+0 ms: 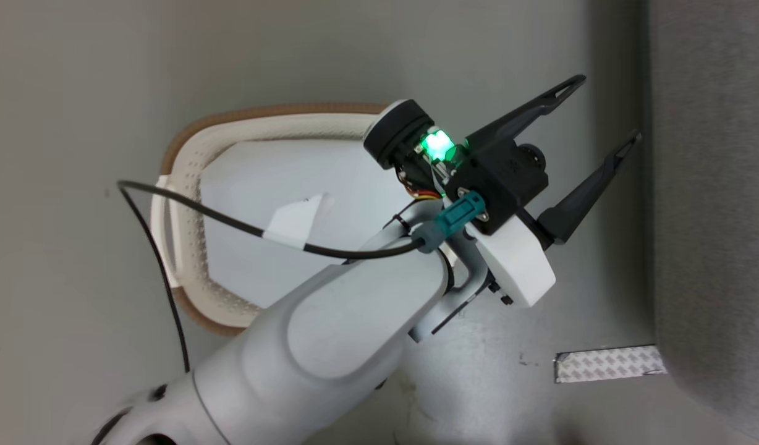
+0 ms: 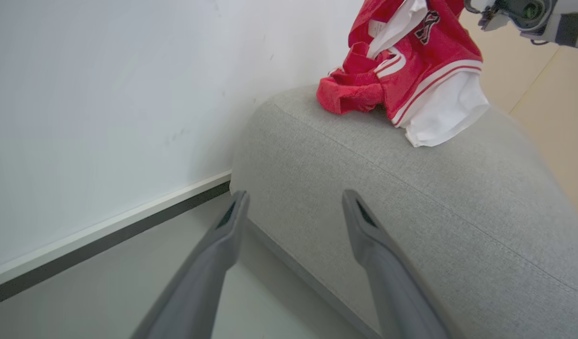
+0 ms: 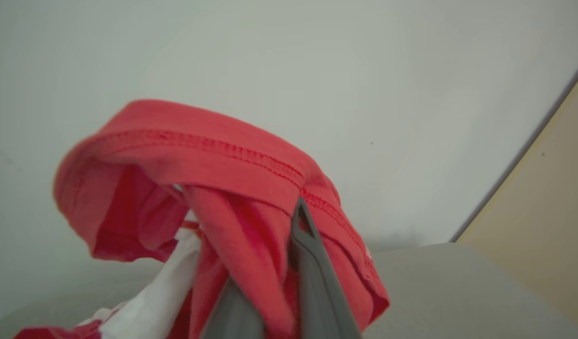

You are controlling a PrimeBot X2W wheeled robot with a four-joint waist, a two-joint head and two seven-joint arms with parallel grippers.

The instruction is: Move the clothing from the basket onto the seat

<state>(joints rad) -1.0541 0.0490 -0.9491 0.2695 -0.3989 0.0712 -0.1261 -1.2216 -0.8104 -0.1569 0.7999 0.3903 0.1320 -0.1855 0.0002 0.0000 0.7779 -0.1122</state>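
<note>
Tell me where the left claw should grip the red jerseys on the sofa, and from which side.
Probably the bunched red fold of the red, white-trimmed jersey bundle, at its end nearest the white wall: it lies thick on the grey woven sofa, clear of the white cloth. Bring the left claw in from that side, because the right claw is shut on the bundle's top.
</note>
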